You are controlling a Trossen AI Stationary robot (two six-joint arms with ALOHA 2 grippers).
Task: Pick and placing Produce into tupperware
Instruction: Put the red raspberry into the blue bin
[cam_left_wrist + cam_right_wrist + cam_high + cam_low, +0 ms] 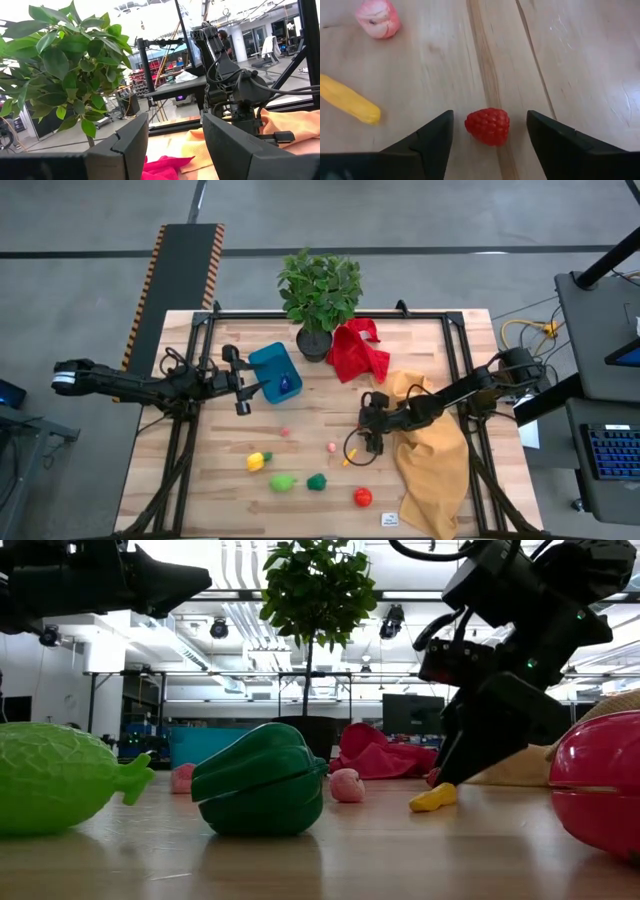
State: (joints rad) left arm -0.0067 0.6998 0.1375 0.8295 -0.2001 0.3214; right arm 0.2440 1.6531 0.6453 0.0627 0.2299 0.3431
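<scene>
The blue tub [275, 370] stands at the table's far left with a dark blue piece [289, 385] in it. My left gripper [245, 383] hovers open and empty at the tub's left side, raised well above the table [175, 120]. My right gripper [372, 435] points down, open, at mid-table. Its fingers stand on either side of a red raspberry [487, 126] without touching it. A yellow piece [349, 100] and a pink piece [378, 18] lie close by. Near the front edge lie a yellow piece [258, 461], two green ones [283, 482] [317, 481] and a red one [362, 497].
A potted plant [320, 290] stands at the far edge beside the tub. A red cloth [358, 350] lies to its right, and an orange-yellow cloth [435, 455] lies under my right arm. Another pink piece [285, 432] lies at mid-table. A small white card [390, 520] sits at the front edge.
</scene>
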